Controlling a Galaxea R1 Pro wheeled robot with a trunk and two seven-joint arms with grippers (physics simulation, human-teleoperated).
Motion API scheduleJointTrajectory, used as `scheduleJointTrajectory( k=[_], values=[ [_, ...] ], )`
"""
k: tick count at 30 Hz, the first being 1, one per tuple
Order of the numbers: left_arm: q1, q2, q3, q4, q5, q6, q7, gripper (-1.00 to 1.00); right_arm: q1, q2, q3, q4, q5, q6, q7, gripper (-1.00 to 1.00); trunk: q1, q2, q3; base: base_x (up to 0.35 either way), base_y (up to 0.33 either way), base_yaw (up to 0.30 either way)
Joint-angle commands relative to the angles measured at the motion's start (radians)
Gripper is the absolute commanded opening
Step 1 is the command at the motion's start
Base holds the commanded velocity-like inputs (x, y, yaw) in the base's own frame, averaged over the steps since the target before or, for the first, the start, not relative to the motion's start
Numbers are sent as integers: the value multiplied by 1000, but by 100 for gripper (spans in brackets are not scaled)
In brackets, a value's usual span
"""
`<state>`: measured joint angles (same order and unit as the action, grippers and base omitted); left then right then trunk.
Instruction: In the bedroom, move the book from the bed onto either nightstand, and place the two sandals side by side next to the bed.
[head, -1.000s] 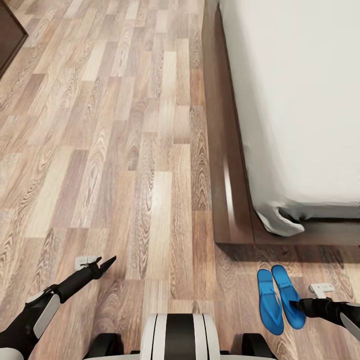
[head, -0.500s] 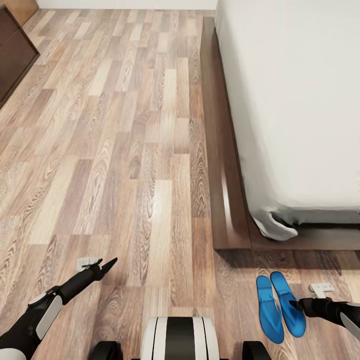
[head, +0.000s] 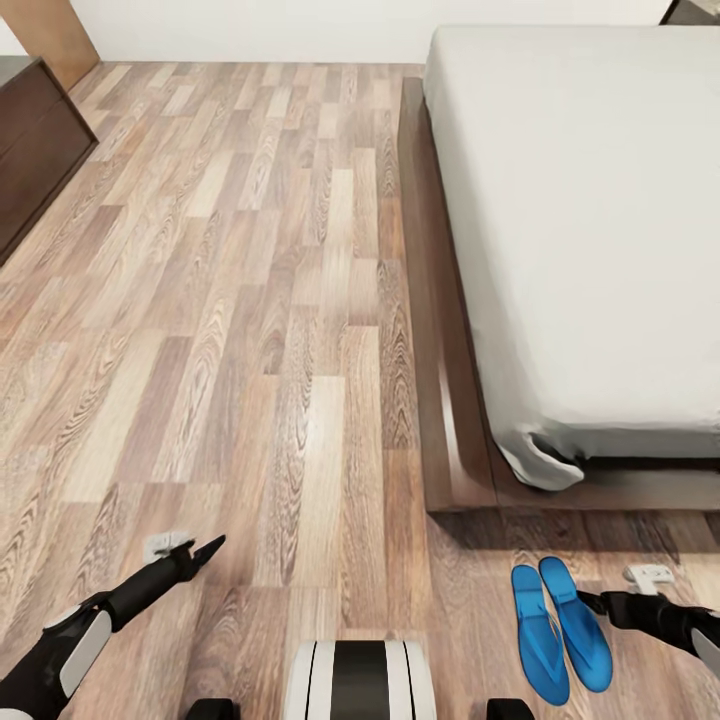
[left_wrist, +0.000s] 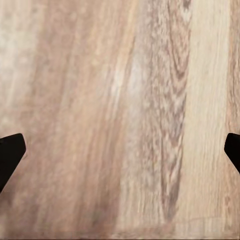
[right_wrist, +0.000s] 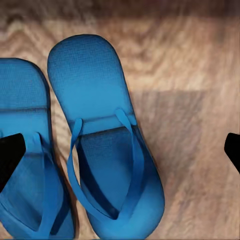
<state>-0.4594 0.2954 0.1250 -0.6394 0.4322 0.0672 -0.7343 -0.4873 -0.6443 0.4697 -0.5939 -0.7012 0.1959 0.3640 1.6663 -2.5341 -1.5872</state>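
Lying side by side on the plank floor (head: 250, 330) just off the bed's (head: 450, 400) foot corner: two blue sandals (head: 558, 632). Right claw (right_wrist: 120, 155) wide above them; left claw (left_wrist: 120, 155) wide, empty. View has tilted up since a second ago, sandals unmoved; book unseen.

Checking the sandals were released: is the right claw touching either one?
Apart. In the right wrist view, the right claw stands open, its fingertips at the picture's edges, with the sandals lying flat on the floor beyond.
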Motion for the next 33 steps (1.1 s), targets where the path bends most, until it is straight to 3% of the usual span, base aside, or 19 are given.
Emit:
scheduleJointTrajectory(
  k=[1,5,8,17,27,33],
  values=[
    [0,5,1,18,7,5,-5,100,0,-1,4,15,-24,3,34,100,-1,0,3,0,0,0],
    [1,15,1,58,7,-8,-7,100,0,-1,4,130,-46,1,181,100,-2,1,19,0,0,0],
    [2,24,1,77,6,-11,-7,100,0,0,4,171,-49,0,233,100,-4,2,31,0,0,0],
    [4,27,-2,132,5,-58,-7,100,0,1,3,184,-50,0,251,100,-8,4,65,0,0,0],
    [4,25,-4,149,3,-61,-7,100,-1,4,3,186,-50,-1,250,100,-9,4,73,0,0,0],
    [4,22,-5,154,-35,-61,-5,100,0,10,4,256,-50,-64,251,100,-11,6,96,0,0,0]
  ],
)
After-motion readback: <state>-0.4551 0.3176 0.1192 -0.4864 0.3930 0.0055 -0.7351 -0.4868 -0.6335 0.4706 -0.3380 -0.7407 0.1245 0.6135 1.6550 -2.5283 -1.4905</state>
